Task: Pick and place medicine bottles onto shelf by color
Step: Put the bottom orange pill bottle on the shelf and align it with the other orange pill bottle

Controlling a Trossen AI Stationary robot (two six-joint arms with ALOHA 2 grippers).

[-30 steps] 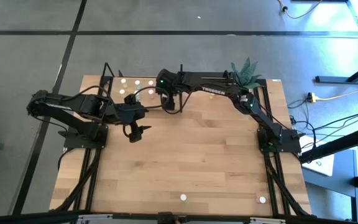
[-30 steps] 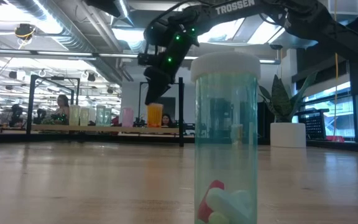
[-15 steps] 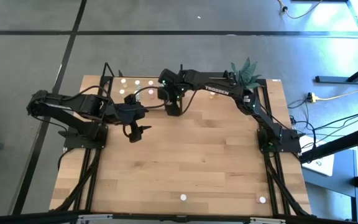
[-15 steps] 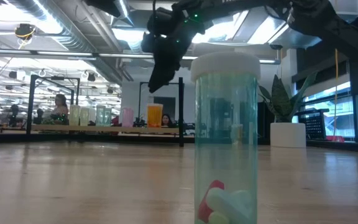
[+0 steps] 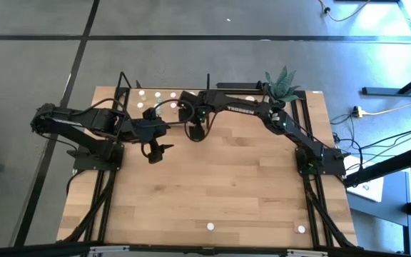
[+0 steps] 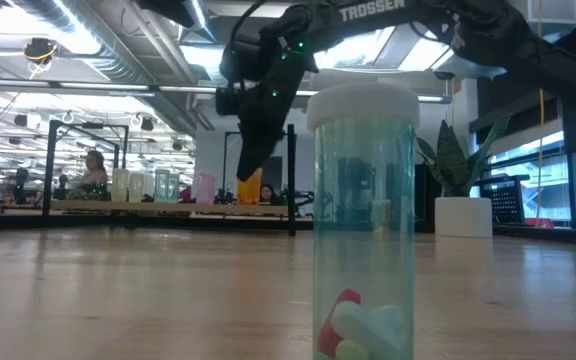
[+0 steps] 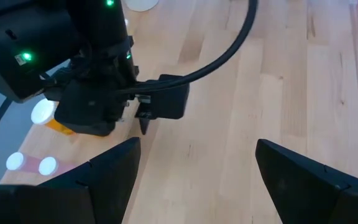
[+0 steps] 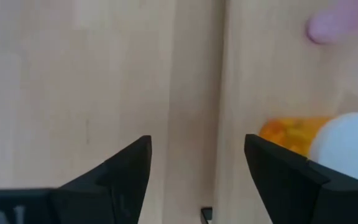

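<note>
The shelf point(image 5: 164, 101) lies at the table's far left, and several white-capped medicine bottles stand on it. Among them are an orange one point(image 8: 291, 134) and a pink one point(image 6: 205, 187). My right gripper point(image 5: 195, 131) hangs open over the table just off the shelf's near edge, pointing steeply down. The orange bottle point(image 7: 50, 118) stands beside it, outside its fingers point(image 8: 129, 168). My left gripper point(image 5: 155, 150) waits open above the table's left part. Two more bottles point(image 5: 210, 226) point(image 5: 301, 229) stand by the near edge; the low view shows one as a green-tinted bottle point(image 6: 363, 230), close up.
A potted plant point(image 5: 282, 82) stands at the far right, its white pot point(image 6: 463, 216) behind the table. The shelf's black upright bar point(image 6: 291, 180) rises close to my right gripper. Bare tabletop point(image 5: 227, 178) spreads across the middle.
My right gripper has tipped to point more steeply down. After a brief rise it has sunk and drawn back from the orange bottle at the shelf's near edge, staying open.
</note>
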